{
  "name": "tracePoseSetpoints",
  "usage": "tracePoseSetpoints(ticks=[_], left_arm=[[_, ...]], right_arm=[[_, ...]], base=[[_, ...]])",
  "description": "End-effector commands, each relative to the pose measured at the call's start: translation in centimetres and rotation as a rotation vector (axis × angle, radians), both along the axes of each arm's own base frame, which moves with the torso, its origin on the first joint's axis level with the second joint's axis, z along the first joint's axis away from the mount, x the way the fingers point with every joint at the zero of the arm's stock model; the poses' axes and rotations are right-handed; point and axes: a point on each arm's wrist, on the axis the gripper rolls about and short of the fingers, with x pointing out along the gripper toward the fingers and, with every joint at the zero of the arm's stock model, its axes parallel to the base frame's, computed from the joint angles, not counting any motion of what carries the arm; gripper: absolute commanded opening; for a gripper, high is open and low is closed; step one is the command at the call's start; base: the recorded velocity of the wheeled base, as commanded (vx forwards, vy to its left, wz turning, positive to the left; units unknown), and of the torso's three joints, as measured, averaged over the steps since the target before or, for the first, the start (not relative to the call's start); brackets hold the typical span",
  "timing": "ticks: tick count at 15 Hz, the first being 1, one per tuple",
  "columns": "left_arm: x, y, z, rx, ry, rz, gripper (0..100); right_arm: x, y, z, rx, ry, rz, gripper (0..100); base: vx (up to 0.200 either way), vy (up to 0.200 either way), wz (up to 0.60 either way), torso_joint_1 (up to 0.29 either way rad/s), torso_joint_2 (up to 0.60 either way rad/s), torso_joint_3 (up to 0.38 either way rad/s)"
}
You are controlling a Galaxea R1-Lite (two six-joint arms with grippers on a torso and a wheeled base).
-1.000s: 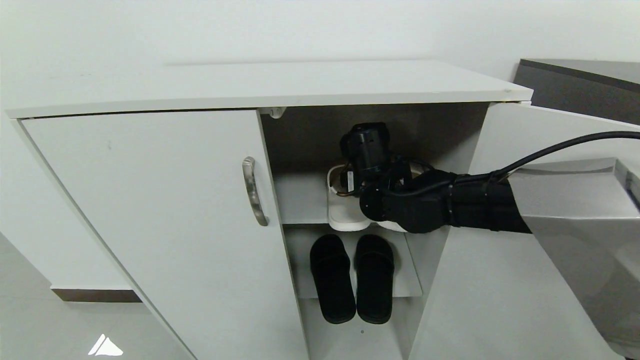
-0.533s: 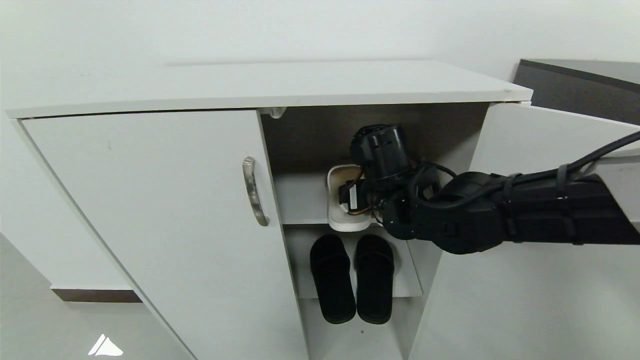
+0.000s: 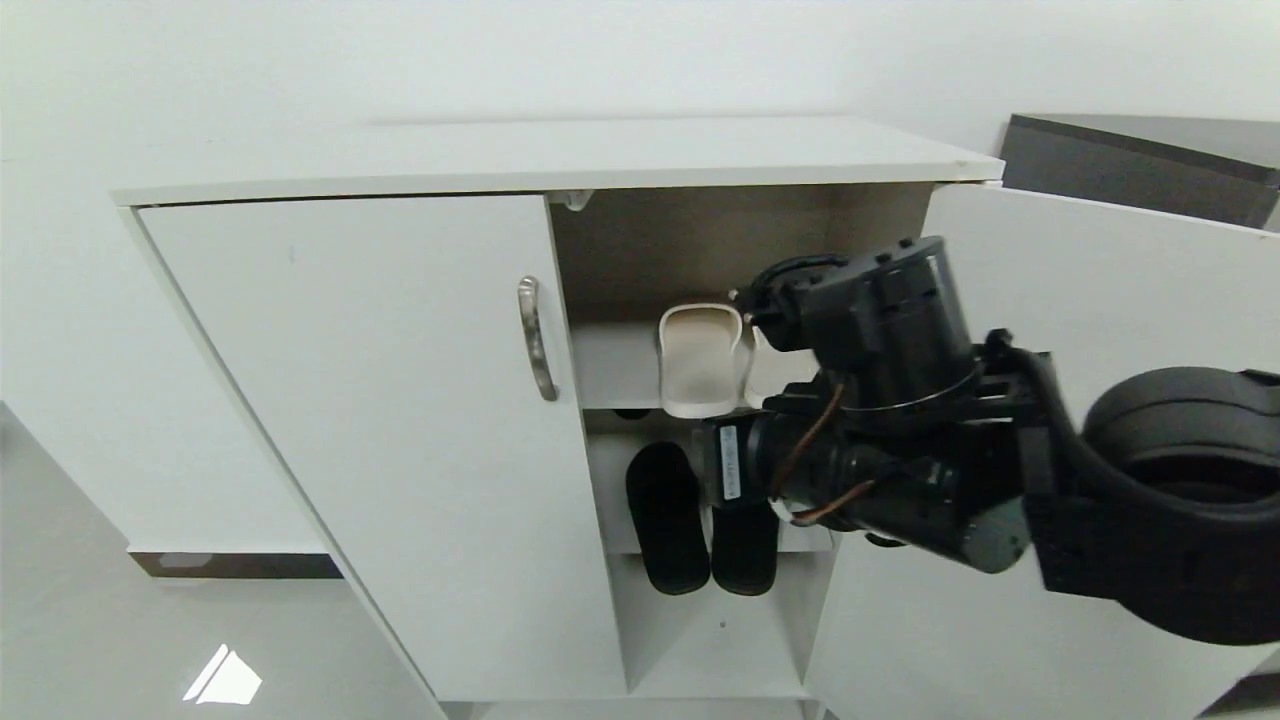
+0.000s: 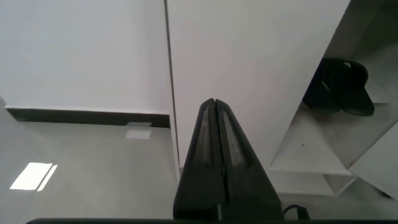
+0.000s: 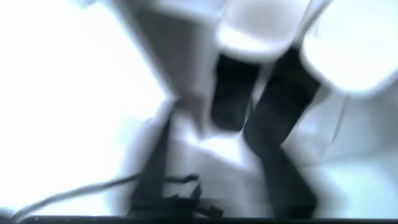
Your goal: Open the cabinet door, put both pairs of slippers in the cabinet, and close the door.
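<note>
We've got white slippers shelved in the cabinet, black slippers at their 6 o'clock. Left gripper is pressed together. Right gripper, at the black pair's 12 o'clock, is too blurry for us to tell.

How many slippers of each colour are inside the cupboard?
White smooth plastic slippers: 2
Black soft slippers: 2
Total: 4
</note>
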Motion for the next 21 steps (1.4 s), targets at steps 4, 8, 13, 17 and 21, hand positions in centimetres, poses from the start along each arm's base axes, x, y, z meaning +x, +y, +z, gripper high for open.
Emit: tracePoseSetpoints(ticks=[4, 8, 13, 17, 21], left_arm=[[0.0, 0.0, 0.0, 0.001, 0.0, 0.0, 0], [0.0, 0.0, 0.0, 0.001, 0.002, 0.0, 0], [0.0, 0.0, 0.0, 0.001, 0.002, 0.0, 0], [0.0, 0.0, 0.0, 0.0, 0.0, 0.001, 0], [0.0, 0.0, 0.0, -0.001, 0.001, 0.001, 0]], right_arm=[[-8.6, -8.6, 1.0, 0.071, 0.043, 0.355, 0], [-9.0, -9.3, -0.8, 0.058, 0.034, 0.36, 0], [-8.9, -9.2, -2.8, 0.031, 0.02, 0.413, 0], [-8.3, -9.9, -3.8, 0.023, -0.015, 0.45, 0], [-8.3, -9.9, -4.2, 0.013, -0.01, 0.453, 0]], base=[[-0.2, 0.0, 0.0, 0.0, 0.0, 0.006], [-0.2, 0.0, 0.0, -0.001, 0.0, 0.005], [-0.2, 0.0, 0.0, 0.0, 0.0, 0.002], [-0.2, 0.0, 0.0, 0.002, 0.01, 0.002], [0.0, 0.0, 0.0, 0.0, 0.0, 0.0]])
